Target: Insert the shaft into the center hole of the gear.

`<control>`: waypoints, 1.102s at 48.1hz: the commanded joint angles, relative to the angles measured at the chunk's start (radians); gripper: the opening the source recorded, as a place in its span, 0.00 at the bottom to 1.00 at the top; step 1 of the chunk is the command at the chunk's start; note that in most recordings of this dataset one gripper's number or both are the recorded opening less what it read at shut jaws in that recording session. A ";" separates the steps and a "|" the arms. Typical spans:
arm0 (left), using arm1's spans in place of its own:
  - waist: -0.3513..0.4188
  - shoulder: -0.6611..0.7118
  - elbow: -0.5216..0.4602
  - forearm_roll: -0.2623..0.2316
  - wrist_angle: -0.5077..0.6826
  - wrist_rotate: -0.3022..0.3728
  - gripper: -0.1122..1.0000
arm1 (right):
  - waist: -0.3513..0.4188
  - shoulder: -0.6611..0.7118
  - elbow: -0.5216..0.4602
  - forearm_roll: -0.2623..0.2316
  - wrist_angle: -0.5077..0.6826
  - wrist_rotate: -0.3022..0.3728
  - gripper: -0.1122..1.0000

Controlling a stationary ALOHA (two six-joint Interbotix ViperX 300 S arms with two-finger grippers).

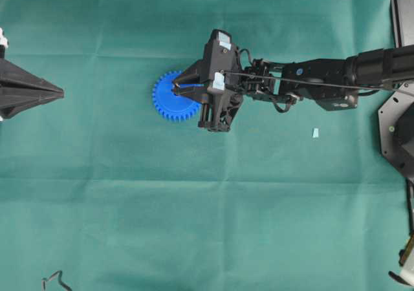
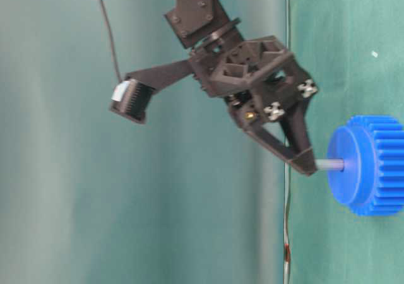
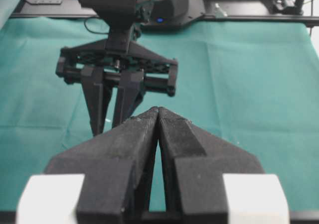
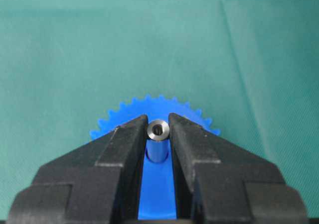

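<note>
The blue gear [image 1: 167, 103] lies flat on the green cloth. My right gripper [image 1: 176, 89] is over its middle, shut on the shaft [image 4: 158, 130], whose shiny round end shows between the fingertips. In the table-level view the shaft [image 2: 329, 165] runs straight from the gripper's tips [image 2: 309, 166] into the raised hub of the gear [image 2: 372, 167]. The center hole is hidden by the shaft standing in it. My left gripper [image 1: 59, 94] rests far to the left of the gear, shut with its tips touching [image 3: 158, 109] and holding nothing.
A pale blue scrap [image 1: 315, 133] lies on the cloth to the right, under the right arm. A small dark bent wire piece [image 1: 55, 279] sits at the bottom left. The right arm's base [image 1: 396, 132] fills the right edge.
</note>
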 commanded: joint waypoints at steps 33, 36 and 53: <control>0.002 0.006 -0.025 0.003 -0.005 -0.002 0.10 | 0.011 0.032 -0.011 0.005 -0.034 0.002 0.27; 0.002 0.008 -0.025 0.003 -0.005 -0.002 0.10 | 0.011 0.032 -0.012 0.005 -0.032 0.003 0.27; 0.002 0.006 -0.025 0.002 -0.005 -0.002 0.10 | 0.012 0.015 -0.020 0.006 -0.026 0.002 0.88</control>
